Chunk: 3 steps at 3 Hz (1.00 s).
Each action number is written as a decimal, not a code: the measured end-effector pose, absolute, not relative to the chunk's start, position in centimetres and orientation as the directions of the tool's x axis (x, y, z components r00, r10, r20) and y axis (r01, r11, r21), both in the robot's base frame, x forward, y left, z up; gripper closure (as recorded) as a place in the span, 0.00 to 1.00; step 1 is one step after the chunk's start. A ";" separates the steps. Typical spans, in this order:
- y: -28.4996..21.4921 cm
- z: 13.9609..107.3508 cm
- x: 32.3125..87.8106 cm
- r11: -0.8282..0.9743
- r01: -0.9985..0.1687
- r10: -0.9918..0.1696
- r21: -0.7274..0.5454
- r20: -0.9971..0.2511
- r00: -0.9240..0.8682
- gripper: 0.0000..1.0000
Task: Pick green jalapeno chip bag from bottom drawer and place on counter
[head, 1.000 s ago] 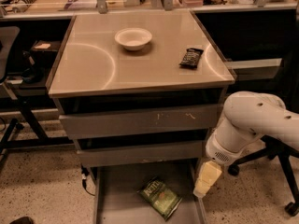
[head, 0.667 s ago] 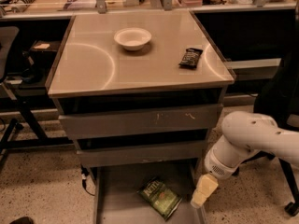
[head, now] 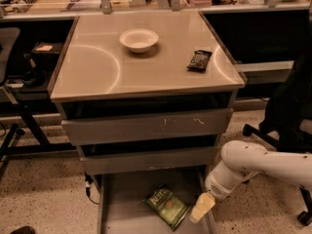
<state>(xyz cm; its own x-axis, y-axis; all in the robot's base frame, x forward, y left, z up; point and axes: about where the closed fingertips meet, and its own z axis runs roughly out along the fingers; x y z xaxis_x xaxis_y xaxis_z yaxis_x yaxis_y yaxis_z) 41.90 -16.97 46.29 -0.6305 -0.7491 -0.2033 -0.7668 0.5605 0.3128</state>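
Green bag (head: 166, 206) lies flat in the drawer (head: 122, 213), hand (head: 202, 207) moving just beside it (apart or together can't be told), so it could get shoved, not gripped.

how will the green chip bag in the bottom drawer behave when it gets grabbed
The green jalapeno chip bag looks crinkly, so it will probably dent and flex rather than stay stiff. Lying flat on the smooth floor of the bottom drawer, it likely slides if nudged, and seems light. The gripper hangs just beside it.
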 end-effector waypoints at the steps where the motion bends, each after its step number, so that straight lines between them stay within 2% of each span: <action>1: -17.0 46.3 41.9 0.560 -0.767 -0.749 0.313 -0.203 -0.630 0.00; 3: -16.7 38.2 43.4 0.590 -0.734 -0.700 0.336 -0.240 -0.673 0.00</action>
